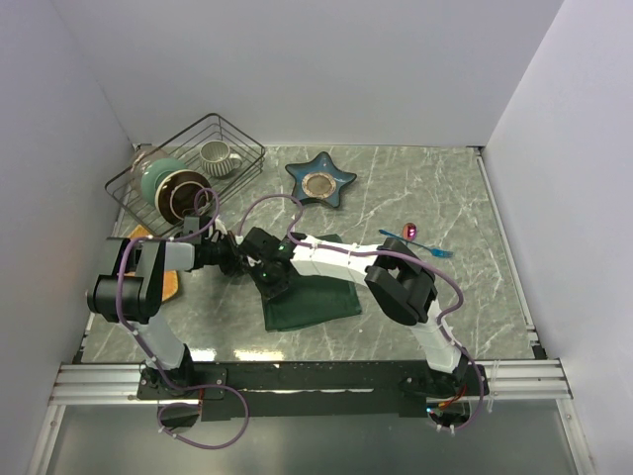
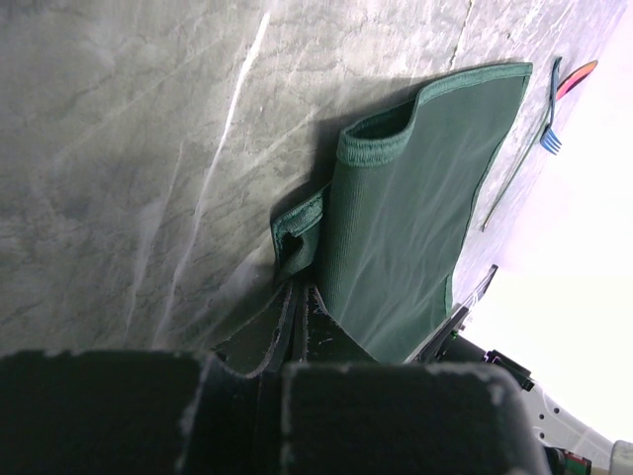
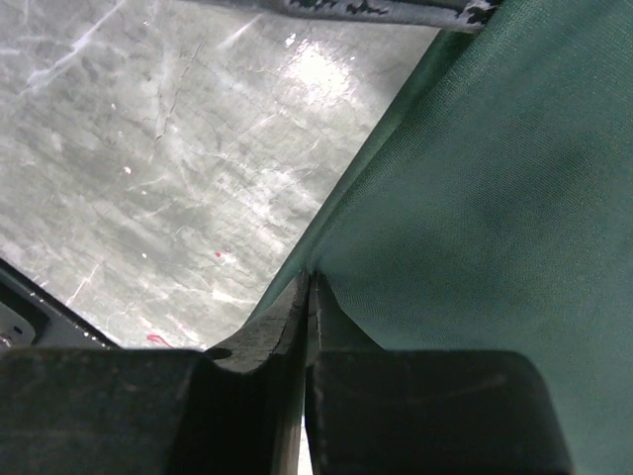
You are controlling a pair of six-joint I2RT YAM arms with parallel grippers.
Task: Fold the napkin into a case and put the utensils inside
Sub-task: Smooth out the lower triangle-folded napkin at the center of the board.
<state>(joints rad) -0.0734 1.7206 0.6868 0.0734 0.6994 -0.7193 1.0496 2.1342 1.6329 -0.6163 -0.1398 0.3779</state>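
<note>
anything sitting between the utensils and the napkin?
No object lies on the table between the utensils and the napkin. Only the right arm's elbow crosses that stretch in the top view.

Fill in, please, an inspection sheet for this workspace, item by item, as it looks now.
Surface: grey marbled table, glossy.
Job's things: napkin partly folded, near the centre; blue fork and pink utensil lie to its right, outside the cloth.
Clutter: star dish at the back; wire basket holding a mug and bowls; orange mat partly under the left arm.
Grippers: left gripper shut on the napkin's hem; right gripper shut on its edge.
Cables: purple cables loop along both arms.
Surroundings: white walls; metal rail at the near edge.
</note>
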